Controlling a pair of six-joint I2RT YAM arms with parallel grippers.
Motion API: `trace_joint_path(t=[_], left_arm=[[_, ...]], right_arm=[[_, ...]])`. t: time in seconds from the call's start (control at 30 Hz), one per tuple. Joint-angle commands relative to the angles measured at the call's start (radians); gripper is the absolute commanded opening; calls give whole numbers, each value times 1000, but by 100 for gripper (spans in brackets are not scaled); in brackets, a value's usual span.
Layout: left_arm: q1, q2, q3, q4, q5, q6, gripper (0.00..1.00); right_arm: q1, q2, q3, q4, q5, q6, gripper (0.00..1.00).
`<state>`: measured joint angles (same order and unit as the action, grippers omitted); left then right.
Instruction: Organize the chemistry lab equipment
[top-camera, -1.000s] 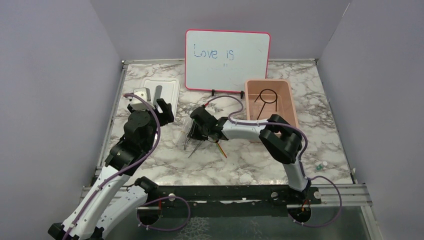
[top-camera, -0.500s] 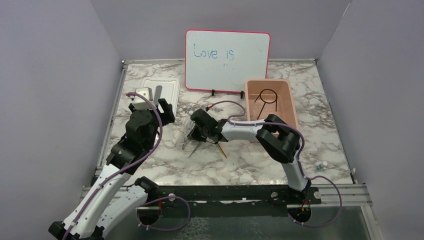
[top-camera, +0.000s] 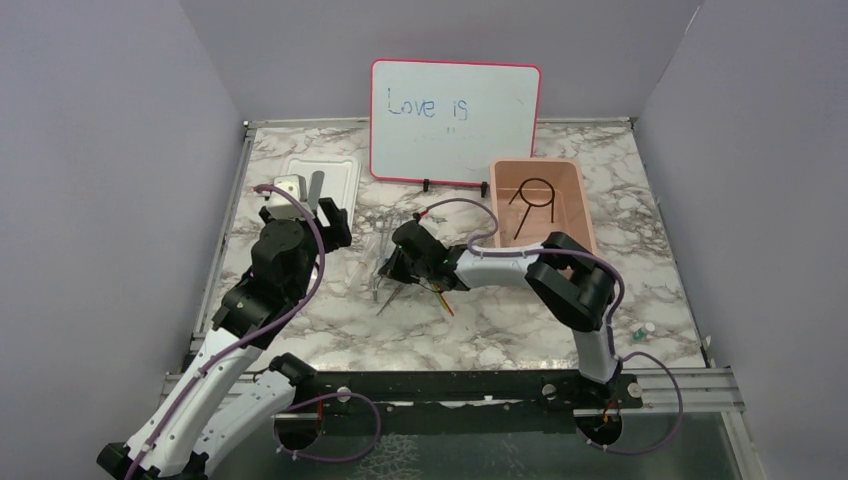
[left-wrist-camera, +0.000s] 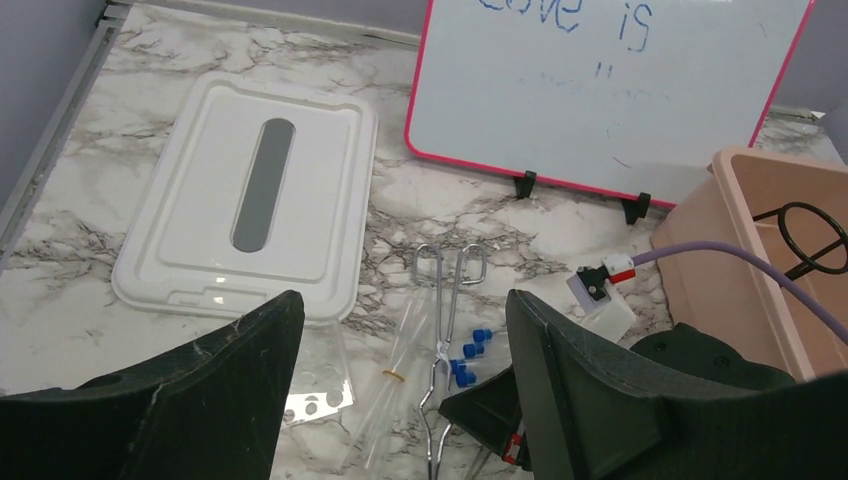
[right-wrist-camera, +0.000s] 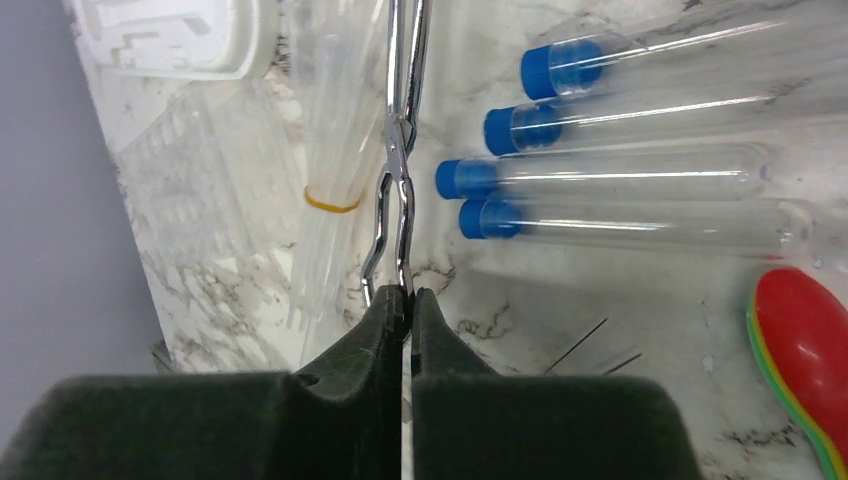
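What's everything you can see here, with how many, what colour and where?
whiteboard: one, white, pink frame, standing at the back
tub: one, pink, back right
wire ring: one, black, inside the tub
lid: one, white, back left
tubes: four, clear with blue caps, centre, side by side
tongs: one, chrome, centre, left of the tubes
pipettes: one bundle, clear, yellow band, left of the tongs
plastic sheet: one, clear, gridded, near the lid
spoons: one stack, red, yellow and green, beside the tubes
small bits: two, white and green, right edge, too small to identify
left arm: black and white, jaws open, near the lid
right arm: black and white, jaws shut on the tongs
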<state>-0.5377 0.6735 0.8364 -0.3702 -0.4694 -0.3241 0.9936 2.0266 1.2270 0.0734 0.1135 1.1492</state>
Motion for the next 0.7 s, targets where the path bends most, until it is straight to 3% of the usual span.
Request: trace_joint_path(t=[0.0, 0.17, 0.43, 0.67], left_arm=[[4, 12, -5, -11, 55, -47, 77], [4, 50, -15, -17, 104, -108, 78], [4, 144, -58, -11, 266, -264, 81], [7, 253, -106, 33, 292, -378, 86]], right_arm=[[0, -122, -51, 146, 3, -124, 1], [-9, -192, -153, 269, -4, -158, 1], [-24, -230, -203, 316, 12, -147, 1], [-28, -280, -270, 370, 36, -108, 1]])
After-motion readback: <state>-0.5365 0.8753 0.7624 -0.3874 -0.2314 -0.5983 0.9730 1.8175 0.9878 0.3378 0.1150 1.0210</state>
